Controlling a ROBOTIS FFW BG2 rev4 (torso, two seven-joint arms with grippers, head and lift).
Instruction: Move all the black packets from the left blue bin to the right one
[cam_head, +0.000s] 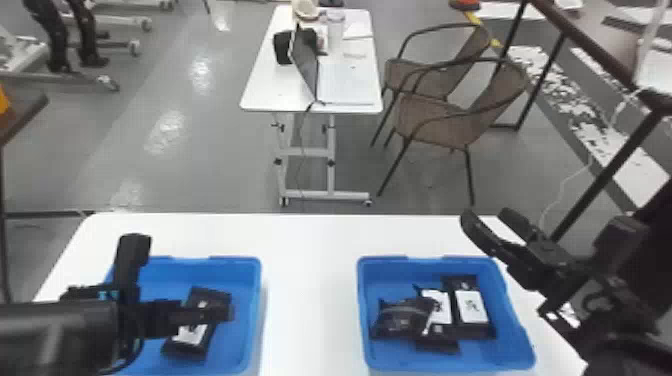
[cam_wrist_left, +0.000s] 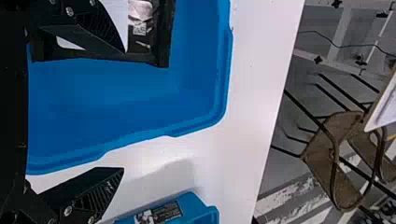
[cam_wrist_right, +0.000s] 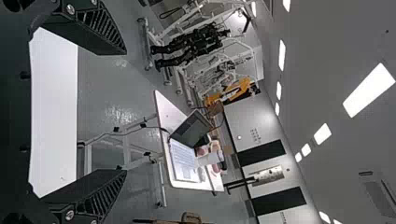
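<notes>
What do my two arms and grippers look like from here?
Both arms are black. The left arm has a rounded casing, small light-blue marks and a black cable loop near the wrist. The left gripper and right gripper each have wedge-shaped black fingers with ridged faces and silvery screws.

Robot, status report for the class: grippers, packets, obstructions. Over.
Left gripper open over left bin; right gripper open, raised near right bin. One packet visible left, several packets right. Left finger partly masks left packet.
</notes>
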